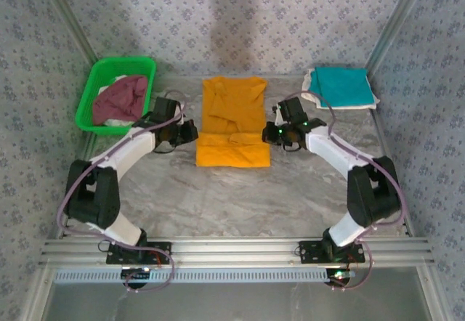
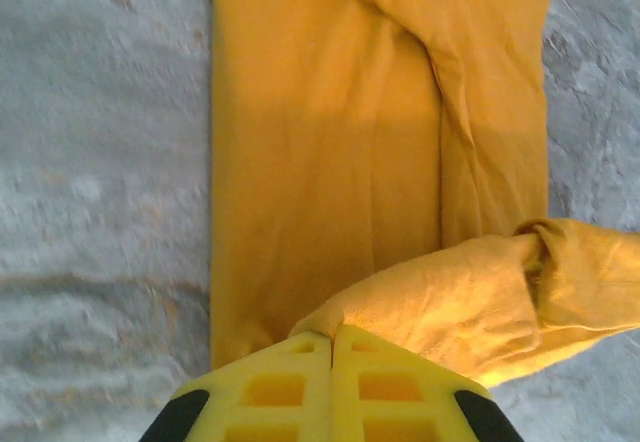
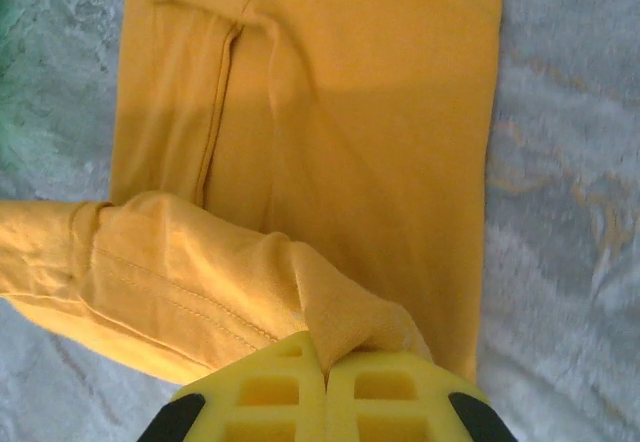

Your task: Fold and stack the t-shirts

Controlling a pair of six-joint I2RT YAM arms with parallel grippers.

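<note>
Orange shirt (image 1: 232, 110) mid-fold, centre. Left claw (image 2: 332, 337), right claw (image 3: 326, 350) each clamped on bunched shirt edge. Next: carry both edges evenly, lay flat, release.

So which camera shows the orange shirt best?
The top external view: the whole orange shirt lies there. The wrist views are close-ups of its cloth, pinched by the left gripper and right gripper.

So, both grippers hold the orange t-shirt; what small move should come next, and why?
Probably carry the pinched fold together over the flat part of the orange t-shirt: the left gripper and right gripper are each shut on raised cloth.
</note>
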